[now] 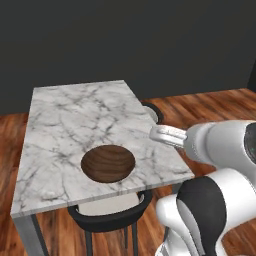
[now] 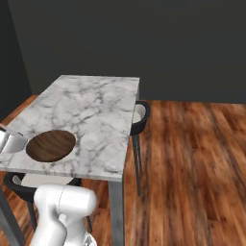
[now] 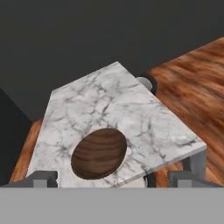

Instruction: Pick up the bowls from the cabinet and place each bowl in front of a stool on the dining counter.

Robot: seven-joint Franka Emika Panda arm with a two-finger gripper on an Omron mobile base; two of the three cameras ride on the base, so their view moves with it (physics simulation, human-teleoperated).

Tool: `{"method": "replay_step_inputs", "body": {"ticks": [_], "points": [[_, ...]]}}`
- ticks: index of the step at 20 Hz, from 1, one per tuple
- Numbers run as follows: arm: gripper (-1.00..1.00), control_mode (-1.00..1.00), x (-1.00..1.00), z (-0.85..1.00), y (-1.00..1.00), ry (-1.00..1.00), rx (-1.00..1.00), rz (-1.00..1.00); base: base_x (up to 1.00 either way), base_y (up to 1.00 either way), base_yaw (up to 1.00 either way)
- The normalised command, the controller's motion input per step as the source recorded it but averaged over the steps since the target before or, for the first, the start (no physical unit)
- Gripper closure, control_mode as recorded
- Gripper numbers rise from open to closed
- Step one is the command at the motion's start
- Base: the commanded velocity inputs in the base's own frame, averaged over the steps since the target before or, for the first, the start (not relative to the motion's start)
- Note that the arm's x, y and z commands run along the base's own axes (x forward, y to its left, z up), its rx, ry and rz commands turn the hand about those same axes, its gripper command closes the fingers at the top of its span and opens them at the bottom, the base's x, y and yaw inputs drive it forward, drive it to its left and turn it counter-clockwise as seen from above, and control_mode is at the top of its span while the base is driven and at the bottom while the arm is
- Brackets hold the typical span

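Gripper (image 3: 112,179) fingertips (image 3: 41,178) rise at the bottom of the hand view, spread wide apart with nothing between them; the jaws stand open and empty, apart from the bowl. From the left base view the white hand end of the arm (image 1: 167,135) hangs just off the long edge of the counter, to the right of the bowl.

Dark brown wooden bowl (image 1: 108,163) sits upright on the dining counter (image 1: 70,120), close to the near short edge and roughly centred across its width; grain shows inside it. In the right base view the same bowl (image 2: 51,144) lies at the near left part of the white, grey-veined marble top (image 2: 96,105). In the hand view the bowl (image 3: 99,153) lies just beyond the fingertips.

Near stool (image 1: 107,212), black-framed with a pale seat, is tucked under the near short edge, directly below the bowl.

Second stool (image 2: 139,116) of the same kind stands at the long side of the counter, farther back, partly under the top.

Wooden plank floor (image 2: 192,158) surrounds the counter; a dark wall (image 2: 144,43) closes the scene behind.
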Motion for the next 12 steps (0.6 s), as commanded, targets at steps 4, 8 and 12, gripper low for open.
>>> {"method": "replay_step_inputs", "body": {"ticks": [4,8,12], "points": [[-1.00,-1.00,-0.52,0.74,-0.24,-0.04,0.18,0.00,0.00,0.00,0.00],[-1.00,-1.00,-0.01,0.00,0.00,-0.02,0.00,0.00,0.00,0.00,0.00],[-1.00,1.00,-0.24,0.00,0.00,0.03,0.01,-0.01,-0.50,0.00,-0.16]]}}
